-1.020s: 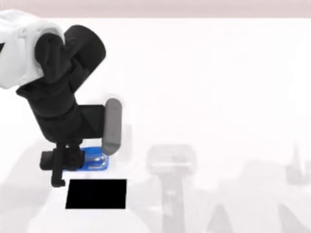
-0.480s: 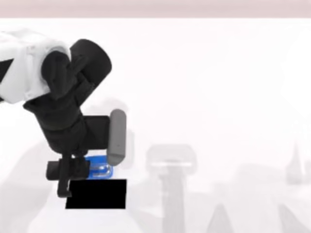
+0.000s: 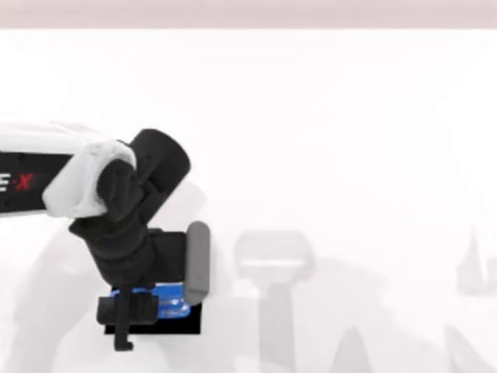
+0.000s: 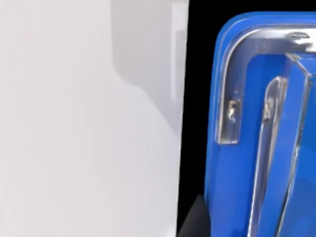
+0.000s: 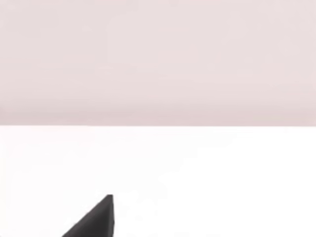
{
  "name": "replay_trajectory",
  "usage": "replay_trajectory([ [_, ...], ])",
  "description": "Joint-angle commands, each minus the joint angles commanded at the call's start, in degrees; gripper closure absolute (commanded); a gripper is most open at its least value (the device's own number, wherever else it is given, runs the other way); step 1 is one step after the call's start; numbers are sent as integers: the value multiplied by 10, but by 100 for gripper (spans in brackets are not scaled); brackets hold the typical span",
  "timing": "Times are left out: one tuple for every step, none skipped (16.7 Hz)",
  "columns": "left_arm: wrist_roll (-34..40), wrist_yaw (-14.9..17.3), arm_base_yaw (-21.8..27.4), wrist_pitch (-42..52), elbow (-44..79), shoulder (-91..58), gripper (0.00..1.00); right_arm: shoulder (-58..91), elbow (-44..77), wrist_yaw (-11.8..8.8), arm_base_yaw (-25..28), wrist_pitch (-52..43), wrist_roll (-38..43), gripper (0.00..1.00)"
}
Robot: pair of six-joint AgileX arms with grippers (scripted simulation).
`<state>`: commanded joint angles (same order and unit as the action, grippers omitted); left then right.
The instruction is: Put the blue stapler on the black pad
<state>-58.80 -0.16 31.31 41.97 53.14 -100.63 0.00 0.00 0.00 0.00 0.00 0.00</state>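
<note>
- The left claw (image 3: 128, 308) is clamped on the blue stapler (image 3: 165, 301), holding it over the black pad (image 3: 182, 325) at the bench's left.
- Good practice: lower straight, keep the stapler inside the pad's edges, then release.
- The right arm is out of the top view.

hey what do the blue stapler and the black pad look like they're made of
The blue stapler looks like glossy moulded plastic, smooth and evenly blue, with a shiny metal strip that catches reflections. The black pad is flat, matte and featureless; possibly rubber or foam, but its look leaves that open.
</note>
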Motion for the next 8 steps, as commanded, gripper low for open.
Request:
replay_trajectory([
  [0,0,0,-3,-2,-2,100,0,0,0,0,0,0,0],
  [0,0,0,-3,-2,-2,100,0,0,0,0,0,0,0],
  [0,0,0,-3,-2,-2,100,0,0,0,0,0,0,0],
  [0,0,0,-3,-2,-2,100,0,0,0,0,0,0,0],
  [0,0,0,-3,-2,-2,92,0,0,0,0,0,0,0],
  [0,0,0,-3,-2,-2,85,0,0,0,0,0,0,0],
  [0,0,0,-3,-2,-2,77,0,0,0,0,0,0,0],
  [0,0,0,-3,-2,-2,70,0,0,0,0,0,0,0],
])
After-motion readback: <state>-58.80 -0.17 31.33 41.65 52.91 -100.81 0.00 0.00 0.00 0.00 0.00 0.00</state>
